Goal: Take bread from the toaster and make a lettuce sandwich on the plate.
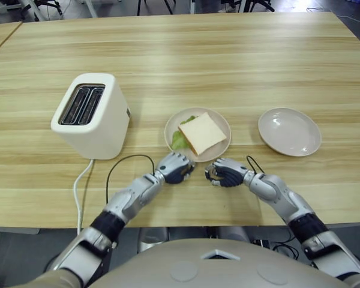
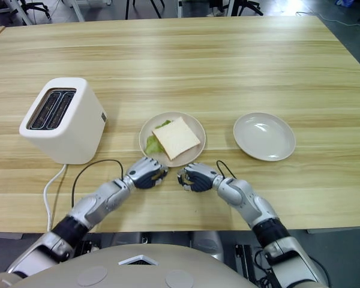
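Note:
A white toaster [image 1: 93, 115] stands at the left of the table, its two slots dark. On the beige plate [image 1: 221, 120] in the middle lies a slice of bread [image 1: 202, 132] with green lettuce [image 1: 179, 140] sticking out from under its left side. My left hand [image 1: 176, 166] is moving low over the table just in front of the plate's near-left rim, fingers curled, holding nothing. In front of the plate's near-right rim my right hand [image 1: 226, 173] is moving low over the table too, fingers curled and nothing in them.
A second beige plate [image 1: 289, 131] sits to the right with nothing on it. The toaster's white cord [image 1: 78, 192] runs over the table's front edge at the left, and a black cable loops along my left arm. Wooden tabletop stretches far behind.

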You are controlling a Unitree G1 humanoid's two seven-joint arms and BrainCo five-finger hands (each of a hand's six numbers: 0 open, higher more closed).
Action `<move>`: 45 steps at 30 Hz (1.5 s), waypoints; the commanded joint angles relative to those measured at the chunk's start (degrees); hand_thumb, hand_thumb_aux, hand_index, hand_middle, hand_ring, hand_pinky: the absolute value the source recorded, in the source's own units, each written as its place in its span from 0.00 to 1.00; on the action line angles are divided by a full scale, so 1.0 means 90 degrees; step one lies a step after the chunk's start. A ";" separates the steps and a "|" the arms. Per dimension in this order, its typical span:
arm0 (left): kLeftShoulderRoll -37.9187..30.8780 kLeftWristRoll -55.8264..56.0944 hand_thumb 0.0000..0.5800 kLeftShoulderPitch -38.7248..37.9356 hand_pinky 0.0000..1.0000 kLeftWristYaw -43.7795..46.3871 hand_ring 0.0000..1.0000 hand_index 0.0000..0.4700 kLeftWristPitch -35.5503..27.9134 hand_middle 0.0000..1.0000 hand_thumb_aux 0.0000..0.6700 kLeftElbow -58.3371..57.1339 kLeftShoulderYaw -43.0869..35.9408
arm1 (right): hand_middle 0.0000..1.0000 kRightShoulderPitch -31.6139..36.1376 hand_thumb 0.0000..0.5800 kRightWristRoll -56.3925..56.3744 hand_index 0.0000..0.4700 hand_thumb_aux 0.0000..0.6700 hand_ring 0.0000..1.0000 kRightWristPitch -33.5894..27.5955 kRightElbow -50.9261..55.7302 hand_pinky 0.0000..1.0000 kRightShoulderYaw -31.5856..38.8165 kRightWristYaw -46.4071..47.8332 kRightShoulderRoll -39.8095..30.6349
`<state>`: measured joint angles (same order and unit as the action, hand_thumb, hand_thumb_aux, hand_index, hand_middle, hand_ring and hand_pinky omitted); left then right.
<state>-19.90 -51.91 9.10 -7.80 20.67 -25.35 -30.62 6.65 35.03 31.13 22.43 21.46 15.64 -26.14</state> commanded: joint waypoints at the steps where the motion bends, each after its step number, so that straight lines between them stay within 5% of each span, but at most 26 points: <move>1: 0.0077 0.0076 1.00 0.0600 1.00 -0.0290 1.00 0.98 -0.0024 1.00 1.00 -0.1613 -0.0085 | 1.00 0.0750 1.00 -0.0174 0.98 1.00 1.00 -0.0222 0.0976 1.00 0.0001 0.0010 0.0179; 7: 0.0433 0.0331 1.00 0.1799 1.00 -0.0966 1.00 0.98 0.0155 1.00 1.00 -0.3806 -0.0173 | 1.00 0.2093 1.00 -0.0206 0.98 1.00 1.00 0.0001 0.3027 1.00 0.0099 -0.0395 0.0521; 13: 0.0907 0.0453 0.98 0.2426 1.00 -0.1138 1.00 0.86 0.0135 1.00 0.87 -0.4958 -0.0286 | 1.00 0.3418 1.00 -0.0226 0.98 1.00 1.00 -0.0117 0.5192 1.00 0.0008 -0.0898 0.0783; 20: 0.1061 0.0942 0.96 0.3049 1.00 -0.1256 1.00 0.78 -0.0102 1.00 0.80 -0.5493 0.0086 | 1.00 0.3799 1.00 -0.0394 0.98 1.00 1.00 -0.0255 0.5883 1.00 -0.0107 -0.1267 0.1020; 24: 0.0946 0.1117 0.90 0.2912 1.00 -0.1577 1.00 0.66 0.0210 1.00 0.68 -0.5326 0.0141 | 1.00 0.3617 1.00 -0.0846 0.98 1.00 1.00 0.0667 0.5697 1.00 -0.0420 -0.1277 0.1007; 25: 0.0860 0.1226 0.79 0.2808 1.00 -0.1691 1.00 0.53 0.0386 1.00 0.55 -0.5196 0.0225 | 0.36 0.3489 0.43 -0.1054 0.24 0.25 0.36 0.1021 0.5588 0.36 -0.0557 -0.1165 0.0976; 26: 0.0776 0.1337 0.28 0.2700 0.75 -0.1791 0.75 0.15 0.0573 0.75 0.15 -0.5048 0.0312 | 0.00 0.3365 0.00 -0.1286 0.00 0.00 0.00 0.1330 0.5481 0.00 -0.0709 -0.1021 0.0956; 27: 0.0692 0.1499 0.00 0.2560 0.05 -0.1846 0.05 0.00 0.0793 0.05 0.00 -0.4832 0.0445 | 0.00 0.3222 0.00 -0.1540 0.00 0.00 0.00 0.1656 0.5330 0.00 -0.0875 -0.0896 0.0934; 28: 0.0626 0.1751 0.00 0.2391 0.00 -0.1828 0.00 0.00 0.1055 0.00 0.00 -0.4534 0.0636 | 0.00 0.3062 0.00 -0.1834 0.00 0.00 0.00 0.1956 0.5142 0.00 -0.1057 -0.0770 0.0930; 31: 0.0472 0.2697 0.00 0.1596 0.00 -0.1435 0.00 0.00 0.1627 0.00 0.00 -0.2713 0.1252 | 0.00 0.2415 0.00 -0.2972 0.00 0.00 0.00 0.2711 0.4215 0.00 -0.1577 -0.0313 0.1103; 35: 0.0526 0.3627 0.00 0.0497 0.00 -0.0746 0.00 0.00 0.1550 0.00 0.00 -0.0563 0.1696 | 0.00 0.1833 0.00 -0.3751 0.00 0.00 0.00 0.2956 0.3442 0.00 -0.1879 -0.0170 0.1521; 45: 0.1006 0.4924 0.00 -0.0400 0.00 0.0045 0.00 0.00 0.1472 0.00 0.00 0.0924 0.2339 | 0.00 0.1898 0.00 -0.3905 0.00 0.00 0.00 0.3656 0.3538 0.00 -0.2273 -0.0600 0.2390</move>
<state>-11.77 -10.52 5.87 -8.77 34.02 -18.47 -11.35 23.51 -0.60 62.61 54.04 1.30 11.12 -5.29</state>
